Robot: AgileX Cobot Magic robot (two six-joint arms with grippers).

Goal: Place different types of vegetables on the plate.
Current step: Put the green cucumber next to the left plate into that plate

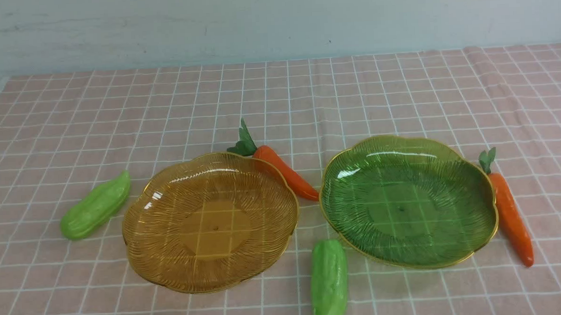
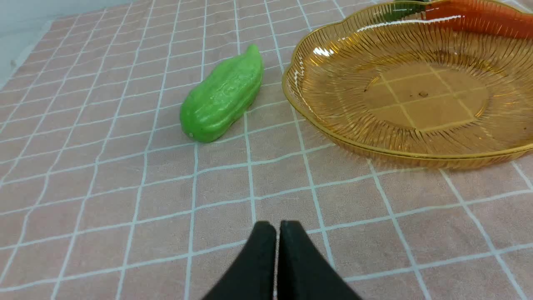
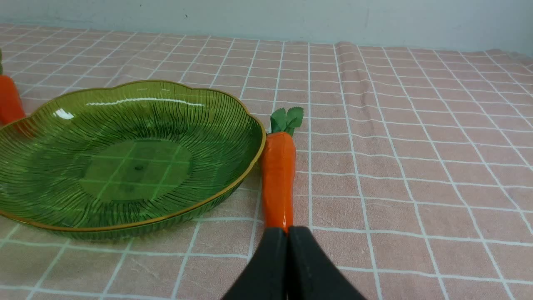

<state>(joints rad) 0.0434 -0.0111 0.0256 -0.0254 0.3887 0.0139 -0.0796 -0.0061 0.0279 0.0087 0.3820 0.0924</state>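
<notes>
Your left gripper (image 2: 277, 228) and right gripper (image 3: 287, 234) each had their fingers pressed together, gripping nothing. All four vegetables lay on the checked cloth (image 1: 70, 114). One gourd (image 1: 95, 206) lay left of the amber plate (image 1: 207, 217). The second gourd (image 1: 329, 282) lay in front of the gap between the plates. One carrot (image 1: 286, 173) lay behind that gap, and the other carrot (image 1: 510, 213) lay just right of the green plate (image 1: 404, 171).

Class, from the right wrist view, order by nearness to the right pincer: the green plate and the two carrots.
1. Orange plastic carrot with green leaves, its tip right before the shut right pincer.
2. Green ribbed translucent plate, alongside that carrot.
3. Second orange carrot, across the plate, partly cut off.
</notes>
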